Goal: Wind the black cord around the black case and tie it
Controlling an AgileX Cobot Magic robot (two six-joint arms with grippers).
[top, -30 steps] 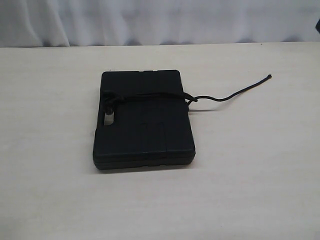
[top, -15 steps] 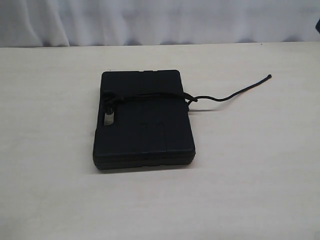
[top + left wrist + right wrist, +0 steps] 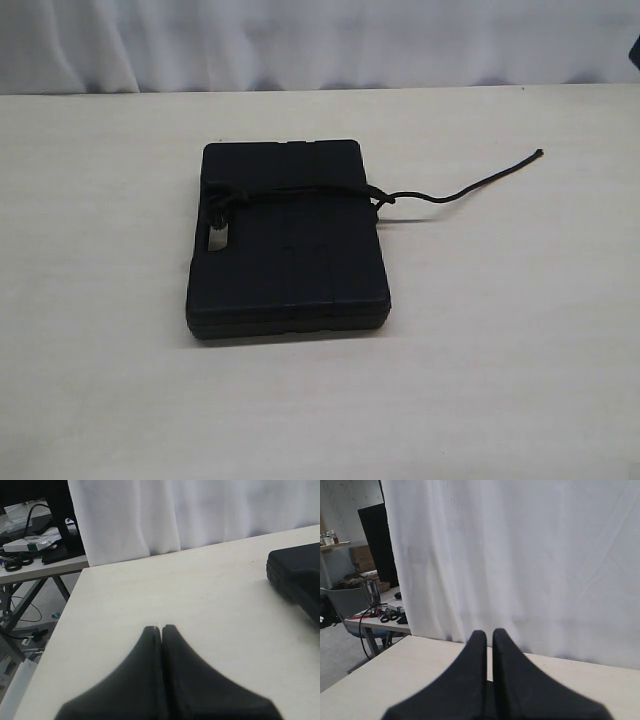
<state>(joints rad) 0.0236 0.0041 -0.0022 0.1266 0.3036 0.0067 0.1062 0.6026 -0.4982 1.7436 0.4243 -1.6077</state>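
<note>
The black case (image 3: 288,240) lies flat in the middle of the pale table (image 3: 100,380). The black cord (image 3: 300,190) goes across its top, closer to the far end. There is a knot (image 3: 222,199) on the left side by the handle hole. The loose end runs off to the right and lies on the table. The left gripper (image 3: 161,628) is pinched closed with nothing in it, off to the left of the case. The right gripper (image 3: 489,632) is closed and empty too, facing a white curtain (image 3: 520,555).

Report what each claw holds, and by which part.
Nothing. The left claw and right claw are both shut and empty; the black cord lies around the black case, untouched.
</note>
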